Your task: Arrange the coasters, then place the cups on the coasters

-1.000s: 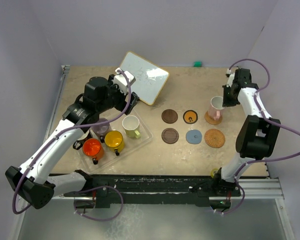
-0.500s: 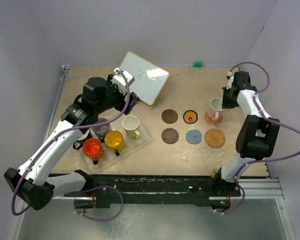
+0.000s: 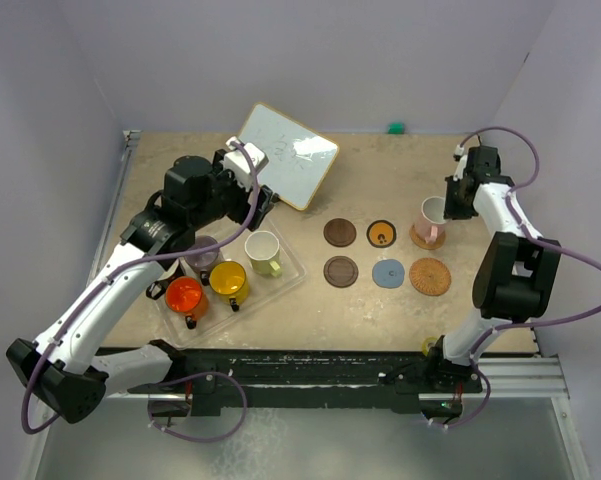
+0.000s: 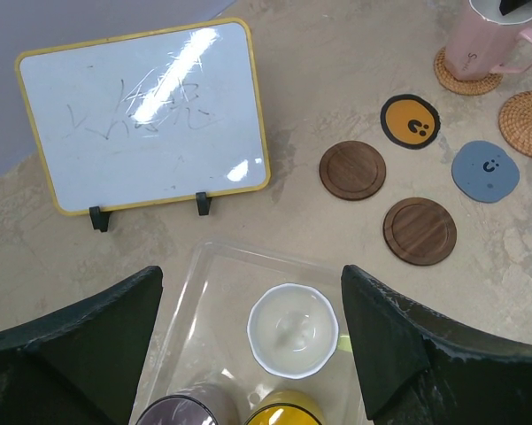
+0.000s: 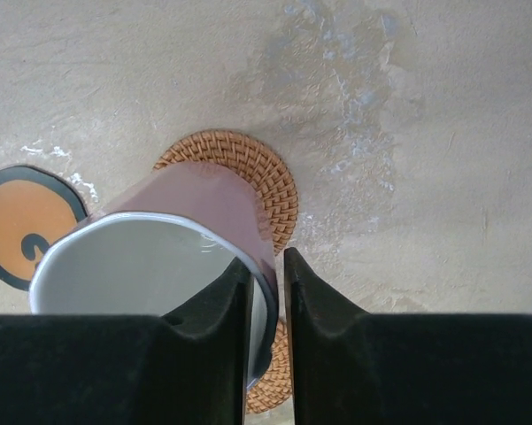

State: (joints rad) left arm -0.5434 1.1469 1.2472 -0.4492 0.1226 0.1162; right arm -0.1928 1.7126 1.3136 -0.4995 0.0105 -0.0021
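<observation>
right arm [image 3: 508,222] edged down | right fingers [image 5: 219,341] narrow astride pink cup [image 5: 199,205] rim, grip unclear | left fingers [image 4: 71,350] wide over tray [image 4: 202,282]

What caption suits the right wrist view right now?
Right gripper straddles the rim of a pink mug with white interior, standing on a round tan woven coaster.

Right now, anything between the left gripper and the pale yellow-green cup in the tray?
Nothing visible. The open left gripper hangs above the tray, with the pale yellow-green cup in plain sight below, between its fingers. The mauve cup and yellow cup sit beside it in the tray, not over it.
</observation>
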